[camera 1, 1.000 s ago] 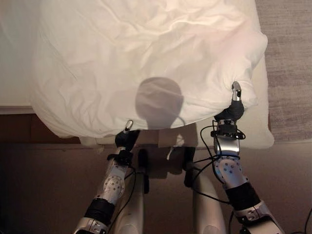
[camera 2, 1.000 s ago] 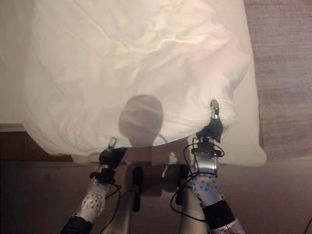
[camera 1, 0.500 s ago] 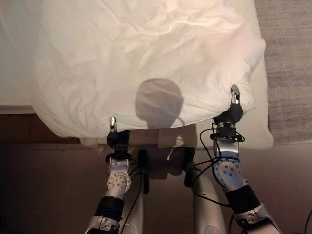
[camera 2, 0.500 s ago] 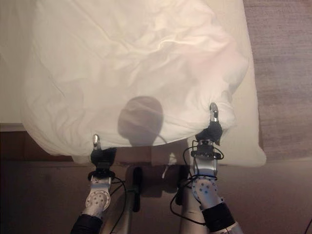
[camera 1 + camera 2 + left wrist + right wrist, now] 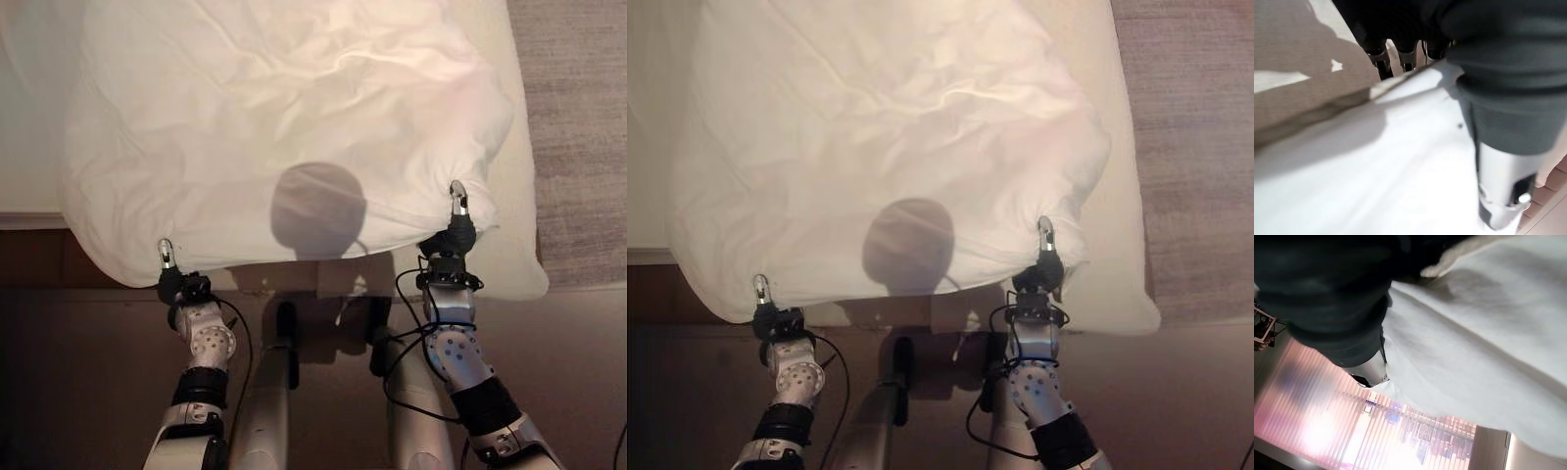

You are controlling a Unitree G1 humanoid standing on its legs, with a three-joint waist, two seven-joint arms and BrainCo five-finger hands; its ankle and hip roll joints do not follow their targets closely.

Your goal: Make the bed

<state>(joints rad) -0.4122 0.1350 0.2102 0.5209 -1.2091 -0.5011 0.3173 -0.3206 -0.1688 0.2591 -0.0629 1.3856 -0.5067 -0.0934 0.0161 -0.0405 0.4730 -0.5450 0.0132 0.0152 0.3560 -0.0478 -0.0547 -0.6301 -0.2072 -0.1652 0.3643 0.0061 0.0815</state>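
White duvet (image 5: 284, 127) edge hides both pinching hands: left robot hand (image 5: 168, 274), right robot hand (image 5: 456, 225).

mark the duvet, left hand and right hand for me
duvet (image 5: 294, 117), left eye view, on its crumpled middle.
left hand (image 5: 168, 274), left eye view, on the dark cover at the duvet's near edge.
right hand (image 5: 457, 227), left eye view, on the dark cover at the duvet's near right corner.

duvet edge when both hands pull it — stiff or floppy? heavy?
Probably floppy: the duvet is creased all over and puckers where the right hand pinches it. Likely light for its bulk, since it looks puffy and overhangs the bed between the right hand and the left hand without sagging far. It may bunch at the grips rather than slide flat.
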